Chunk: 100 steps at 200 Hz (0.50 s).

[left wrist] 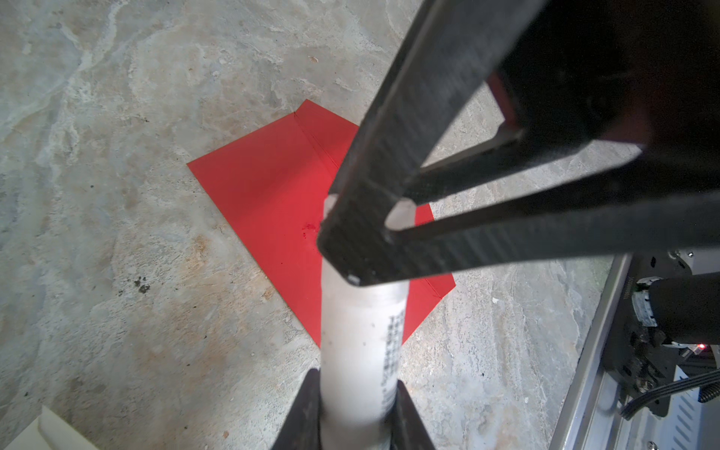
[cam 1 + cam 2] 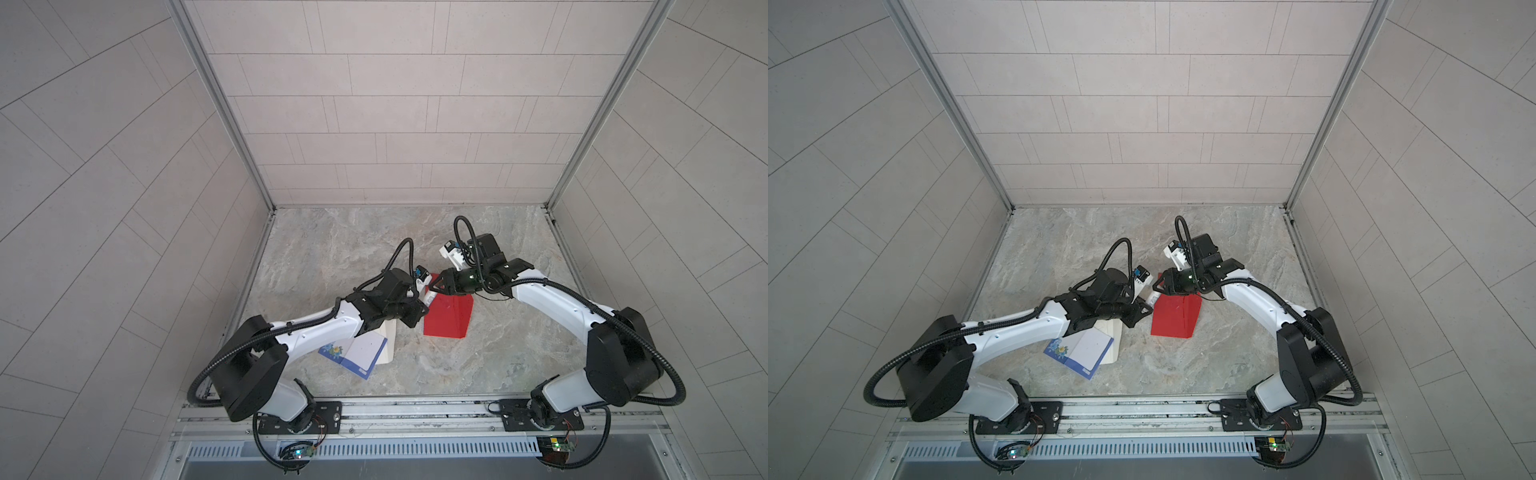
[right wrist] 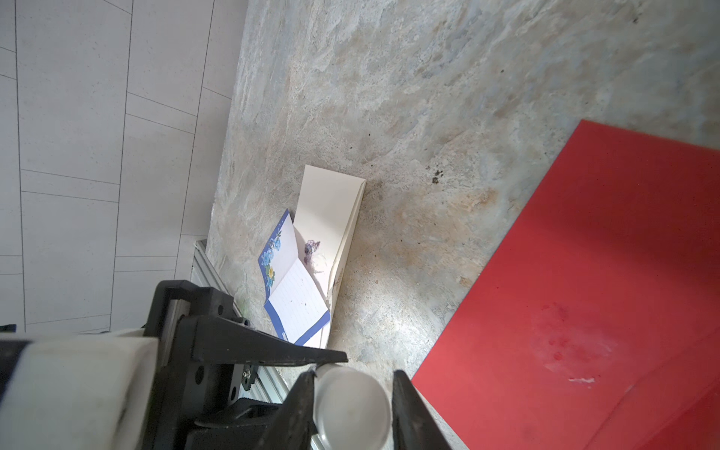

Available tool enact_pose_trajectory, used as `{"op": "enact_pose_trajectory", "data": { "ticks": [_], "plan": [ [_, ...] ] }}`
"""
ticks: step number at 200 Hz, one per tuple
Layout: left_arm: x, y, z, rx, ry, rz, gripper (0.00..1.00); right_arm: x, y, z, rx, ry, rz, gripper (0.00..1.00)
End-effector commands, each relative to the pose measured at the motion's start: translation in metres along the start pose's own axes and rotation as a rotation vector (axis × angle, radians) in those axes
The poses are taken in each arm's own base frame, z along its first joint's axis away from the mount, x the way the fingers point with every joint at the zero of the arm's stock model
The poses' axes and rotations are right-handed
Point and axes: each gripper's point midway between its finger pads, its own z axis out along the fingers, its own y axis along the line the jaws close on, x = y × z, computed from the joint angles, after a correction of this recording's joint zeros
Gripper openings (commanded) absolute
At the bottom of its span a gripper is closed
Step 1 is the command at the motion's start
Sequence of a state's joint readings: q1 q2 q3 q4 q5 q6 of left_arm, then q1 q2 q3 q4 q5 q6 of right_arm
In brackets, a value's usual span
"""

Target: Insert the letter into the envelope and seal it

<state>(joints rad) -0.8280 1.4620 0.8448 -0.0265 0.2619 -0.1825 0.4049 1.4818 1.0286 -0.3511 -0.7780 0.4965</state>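
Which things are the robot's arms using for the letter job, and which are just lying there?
In use: glue stick, held by left gripper, right gripper at its cap; red envelope beneath.
Lying about, seemingly: blue flowery lined sheet; cream envelope under it.

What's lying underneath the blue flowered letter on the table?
A cream folded paper lies under the letter, sticking out beyond it on the table. The part beneath the letter is covered, so anything printed or tucked there cannot be seen.

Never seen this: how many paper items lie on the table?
3: red paper envelope mid-table; cream paper envelope under the left arm; blue-bordered lined letter atop it. More may hide underneath.
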Motion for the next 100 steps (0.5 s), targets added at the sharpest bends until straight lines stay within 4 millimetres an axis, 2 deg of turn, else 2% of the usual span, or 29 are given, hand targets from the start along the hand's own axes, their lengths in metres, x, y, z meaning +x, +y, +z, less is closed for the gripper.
{"op": "enact_pose_trajectory", "data": {
  "ticks": [1,44,77,100],
  "plan": [
    [-0.010,-0.006,-0.007,0.012,-0.047,0.025,0.00,0.000,0.003,0.001,-0.015,-0.002,-0.009,0.31],
    [-0.007,0.003,-0.004,-0.032,-0.038,0.017,0.00,-0.001,-0.002,-0.005,0.016,-0.031,0.004,0.19],
    [0.000,0.019,-0.003,-0.117,-0.034,-0.006,0.00,-0.014,-0.032,-0.020,0.104,-0.113,0.099,0.15],
    [0.005,0.022,-0.001,-0.128,-0.023,-0.007,0.00,-0.020,-0.051,-0.031,0.144,-0.169,0.167,0.14]
  ]
}}
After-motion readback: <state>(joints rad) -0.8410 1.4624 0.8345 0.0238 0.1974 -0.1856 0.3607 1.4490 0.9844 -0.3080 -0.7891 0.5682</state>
